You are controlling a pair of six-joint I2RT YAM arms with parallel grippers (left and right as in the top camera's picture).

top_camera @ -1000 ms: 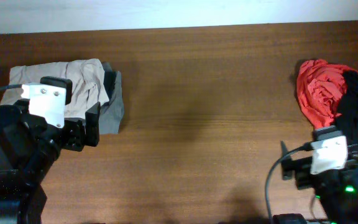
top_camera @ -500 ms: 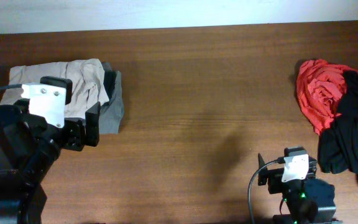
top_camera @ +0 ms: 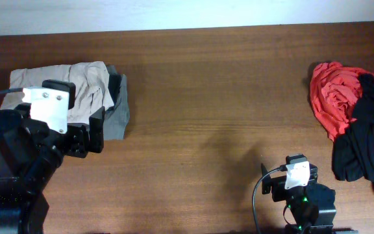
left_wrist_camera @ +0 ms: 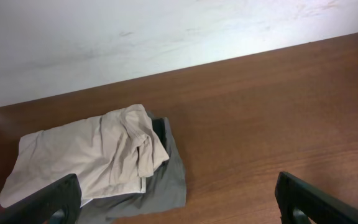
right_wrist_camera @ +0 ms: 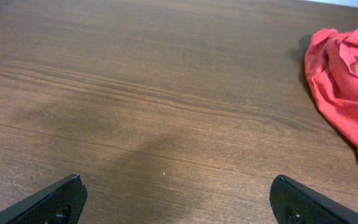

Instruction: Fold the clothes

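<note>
Folded beige khaki shorts [top_camera: 76, 83] lie at the far left on top of a grey garment [top_camera: 117, 116]; both also show in the left wrist view, the shorts [left_wrist_camera: 86, 155] above the grey garment [left_wrist_camera: 163, 183]. A crumpled red garment [top_camera: 333, 94] and a black garment [top_camera: 369, 140] lie in a heap at the right edge. The red garment [right_wrist_camera: 347, 81] shows in the right wrist view. My left gripper [top_camera: 86, 133] [left_wrist_camera: 179, 208] is open and empty, just in front of the shorts. My right gripper [top_camera: 292, 187] [right_wrist_camera: 179, 202] is open and empty over bare wood, left of the heap.
The brown wooden table [top_camera: 213, 110] runs to a white wall [left_wrist_camera: 166, 37] at the back. The left arm's black body [top_camera: 12, 169] fills the front left corner. The right arm's base [top_camera: 307, 208] sits at the front edge.
My right arm has drawn back from beside the black garment, moving left and toward the front edge. The left arm and the clothes have not moved.
</note>
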